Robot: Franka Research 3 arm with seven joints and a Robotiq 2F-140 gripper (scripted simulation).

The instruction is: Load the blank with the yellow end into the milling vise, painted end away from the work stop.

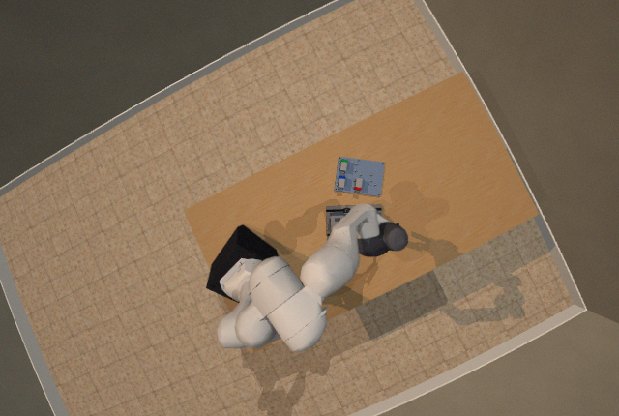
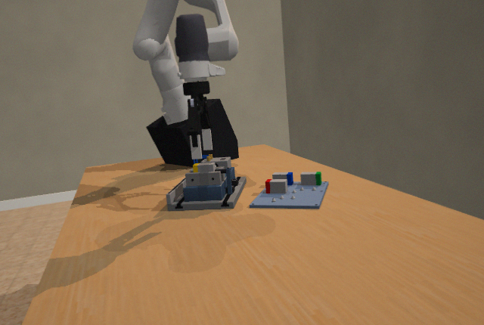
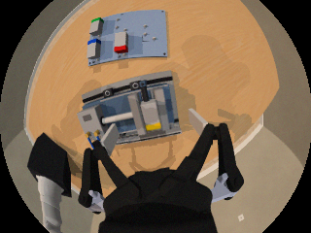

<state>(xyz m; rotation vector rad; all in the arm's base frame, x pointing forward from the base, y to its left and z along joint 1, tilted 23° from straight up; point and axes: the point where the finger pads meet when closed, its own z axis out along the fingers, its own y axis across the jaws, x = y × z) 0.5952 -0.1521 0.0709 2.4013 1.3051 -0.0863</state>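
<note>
Sitting in vise [image 3: 97,116]: yellow-end blank [image 3: 151,115]; infeed plate [image 3: 152,33] holds three blanks.

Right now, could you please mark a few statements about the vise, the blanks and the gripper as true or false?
1. The gripper is open and holds nothing. True.
2. The blank with the yellow end lies on the infeed plate. False: it is in the milling vise, between the jaws.
3. Three blanks are on the infeed plate: the red-ended blank, the blue-ended blank and the green-ended blank. True.
4. The gripper hangs above the infeed plate. False: it is above the vise.
5. The red-ended blank is stacked on the blue-ended one. False: they lie apart on the plate.
</note>
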